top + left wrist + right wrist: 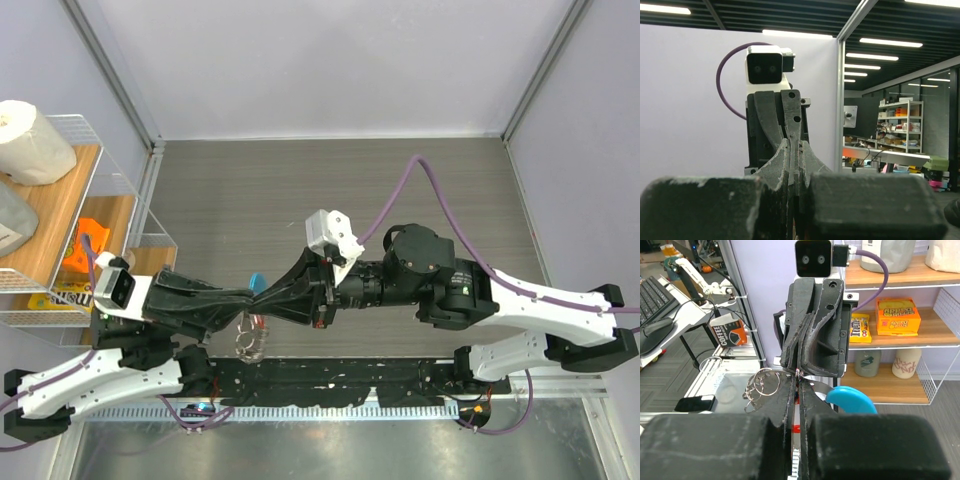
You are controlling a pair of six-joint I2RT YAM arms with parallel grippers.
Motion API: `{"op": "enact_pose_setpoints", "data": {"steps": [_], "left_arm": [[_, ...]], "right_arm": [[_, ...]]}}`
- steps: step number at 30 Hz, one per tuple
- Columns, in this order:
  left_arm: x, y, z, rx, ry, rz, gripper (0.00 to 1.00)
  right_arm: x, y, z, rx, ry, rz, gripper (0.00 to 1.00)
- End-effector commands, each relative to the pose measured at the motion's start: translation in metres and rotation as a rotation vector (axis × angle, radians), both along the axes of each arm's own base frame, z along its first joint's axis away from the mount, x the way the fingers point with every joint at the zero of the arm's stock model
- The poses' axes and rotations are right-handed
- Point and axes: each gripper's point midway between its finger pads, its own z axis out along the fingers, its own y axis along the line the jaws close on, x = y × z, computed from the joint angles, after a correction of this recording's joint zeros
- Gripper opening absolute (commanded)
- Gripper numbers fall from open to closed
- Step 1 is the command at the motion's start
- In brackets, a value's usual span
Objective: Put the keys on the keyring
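Right end effector (797, 390) and left end effector (792, 155) are both pinched closed, tip to tip. The left wrist view hides the keyring (761, 385). The right wrist view shows it at their tips, gripper unclear. The shelf (890, 337) holds an orange box (897, 316).

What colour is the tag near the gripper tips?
Light blue; the tag shows best in the right wrist view.

2 white-black arms (545, 300); purple cables (419, 161)

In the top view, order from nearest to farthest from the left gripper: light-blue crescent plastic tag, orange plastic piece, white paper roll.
1. Light-blue crescent tag, right beside the left gripper.
2. Orange plastic piece, far left.
3. White paper roll, upper-left corner.
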Motion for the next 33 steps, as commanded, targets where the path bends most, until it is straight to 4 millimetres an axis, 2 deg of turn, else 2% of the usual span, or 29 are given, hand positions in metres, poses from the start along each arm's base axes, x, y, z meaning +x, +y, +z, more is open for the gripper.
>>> {"op": "enact_pose_setpoints", "data": {"steps": [1, 3, 4, 5, 6, 7, 8, 9, 10, 13, 14, 15, 16, 17, 18, 25, 33], "left_arm": [[-0.004, 0.007, 0.007, 0.007, 0.001, -0.006, 0.06], [-0.005, 0.008, 0.006, 0.026, 0.004, -0.01, 0.15], [-0.005, 0.008, 0.006, 0.033, 0.007, -0.01, 0.19], [-0.006, 0.008, 0.006, 0.039, 0.007, -0.011, 0.21], [-0.007, 0.008, 0.005, 0.047, 0.006, -0.012, 0.23], [-0.007, 0.009, 0.004, 0.052, 0.009, -0.014, 0.24], [-0.007, 0.009, 0.004, 0.054, 0.011, -0.015, 0.26], [-0.008, 0.01, 0.005, 0.052, 0.009, -0.019, 0.26], [-0.008, 0.01, 0.004, 0.052, 0.013, -0.018, 0.27], [-0.009, 0.011, 0.005, 0.052, 0.013, -0.023, 0.27], [-0.009, 0.01, 0.004, 0.059, 0.015, -0.029, 0.27], [-0.009, 0.009, 0.005, 0.059, 0.011, -0.029, 0.27], [-0.01, 0.01, 0.006, 0.058, 0.011, -0.032, 0.27], [-0.01, 0.009, 0.006, 0.06, 0.011, -0.037, 0.27], [-0.011, 0.01, 0.008, 0.057, 0.008, -0.038, 0.27], [-0.012, 0.011, 0.007, 0.064, 0.005, -0.04, 0.28], [-0.015, 0.014, 0.005, 0.074, 0.003, -0.042, 0.29]], "right_arm": [[-0.001, -0.019, 0.025, 0.038, -0.013, -0.013, 0.06], [-0.002, -0.021, 0.018, -0.01, -0.014, -0.014, 0.06], [-0.002, -0.025, 0.023, -0.011, -0.013, -0.014, 0.06], [-0.001, -0.023, 0.013, -0.057, -0.011, -0.017, 0.06], [-0.002, -0.027, 0.023, -0.047, -0.012, -0.017, 0.06], [-0.003, -0.025, 0.014, -0.099, -0.007, -0.006, 0.06], [-0.004, -0.023, 0.02, -0.102, -0.01, -0.001, 0.06], [-0.007, -0.028, 0.026, -0.12, -0.01, 0.014, 0.06], [-0.006, -0.022, 0.02, -0.152, -0.008, 0.017, 0.06], [-0.01, -0.026, 0.029, -0.193, -0.003, 0.046, 0.06], [-0.009, -0.018, 0.021, -0.228, 0.005, 0.051, 0.06], [-0.009, -0.024, 0.028, -0.231, 0.004, 0.049, 0.06], [-0.007, -0.018, 0.023, -0.255, 0.004, 0.048, 0.06], [-0.006, -0.022, 0.026, -0.264, 0.004, 0.047, 0.06], [-0.005, -0.017, 0.019, -0.289, 0.005, 0.049, 0.06], [-0.006, -0.016, -0.005, -0.381, -0.004, 0.065, 0.06], [-0.001, -0.024, -0.028, -0.426, -0.024, 0.035, 0.06]]}}
